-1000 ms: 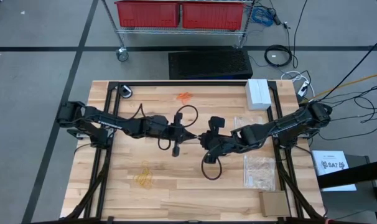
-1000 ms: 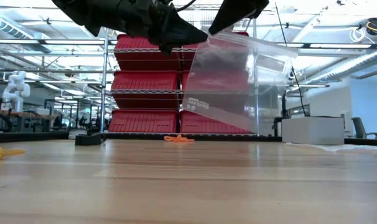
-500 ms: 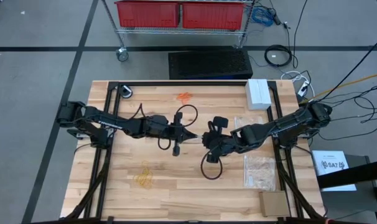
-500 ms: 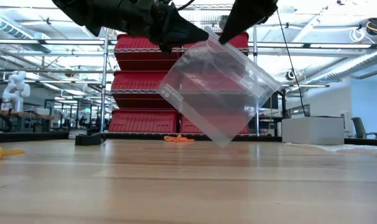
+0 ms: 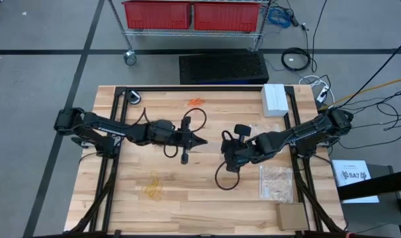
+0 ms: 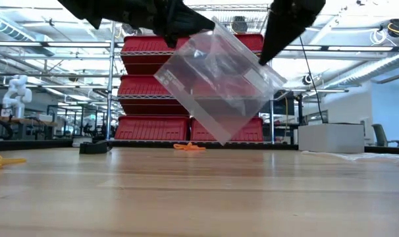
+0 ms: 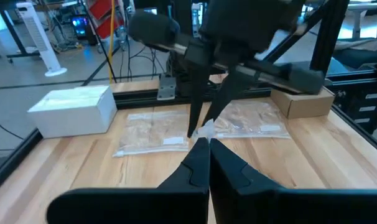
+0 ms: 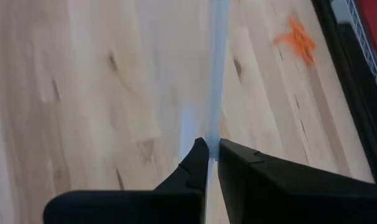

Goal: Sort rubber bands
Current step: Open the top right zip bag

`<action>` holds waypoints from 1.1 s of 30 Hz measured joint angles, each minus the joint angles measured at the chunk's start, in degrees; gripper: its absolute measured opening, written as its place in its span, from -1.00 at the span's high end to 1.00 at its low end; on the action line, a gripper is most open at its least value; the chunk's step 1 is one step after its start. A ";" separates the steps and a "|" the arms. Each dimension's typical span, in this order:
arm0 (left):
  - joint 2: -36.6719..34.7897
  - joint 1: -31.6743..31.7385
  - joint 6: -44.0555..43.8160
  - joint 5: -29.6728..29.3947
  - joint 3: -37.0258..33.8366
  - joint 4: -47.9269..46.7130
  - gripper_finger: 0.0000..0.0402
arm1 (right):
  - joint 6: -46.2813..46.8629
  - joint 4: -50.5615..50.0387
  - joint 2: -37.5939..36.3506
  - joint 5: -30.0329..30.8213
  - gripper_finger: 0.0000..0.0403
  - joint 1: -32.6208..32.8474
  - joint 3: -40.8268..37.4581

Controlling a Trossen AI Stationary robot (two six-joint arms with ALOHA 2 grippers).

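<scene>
A clear plastic bag (image 6: 216, 85) hangs in the air over the middle of the table, tilted with one corner down. My left gripper (image 5: 204, 141) is shut on its upper left end. My right gripper (image 5: 225, 148) is shut on its upper right end. Of the rubber bands, an orange cluster (image 5: 197, 102) lies on the wood near the far edge, and a pale yellow cluster (image 5: 153, 188) lies near the front left. I see no black rubber bands. My left gripper pinches the bag's upper left corner (image 7: 207, 130) between its two fingers, reaching almost level from the table's left. The bag hangs clear of the table. My right gripper pinches the bag's top edge (image 8: 215, 127) between its two fingers, slanting down from the table's right. The bag runs edge-on away from the fingers, tilted, its lowest corner (image 6: 222, 139) above the wood.
A white box (image 5: 274, 99) stands at the far right. Flat clear bags (image 5: 276, 182) lie along the right side, with a cardboard box (image 5: 292, 215) at the front right corner. A small dark thing (image 5: 133, 99) sits at the far left. A black cable loop (image 5: 223, 177) hangs below the right arm.
My right gripper has gone toward the table's right edge and tipped further down, so the two grippers stand farther apart. The bag, which hung with its top edge nearly level, has swung round and now hangs slanted with one corner lowest.
</scene>
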 joint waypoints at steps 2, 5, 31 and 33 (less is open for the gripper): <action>-1.11 0.00 0.00 -0.06 0.00 -1.41 1.00 | 0.98 -1.26 0.00 -0.52 0.96 0.00 0.00; -2.21 0.00 -0.05 -0.15 0.00 -3.07 1.00 | 2.11 -2.56 0.02 -0.65 0.96 0.00 0.00; -2.20 -0.55 -5.58 -2.26 -11.79 7.11 1.00 | -7.94 15.44 0.04 0.58 0.55 -0.87 -0.09; -2.23 -0.75 -5.52 -2.25 -12.55 8.29 1.00 | -9.56 18.44 0.33 1.26 0.79 -0.87 -0.09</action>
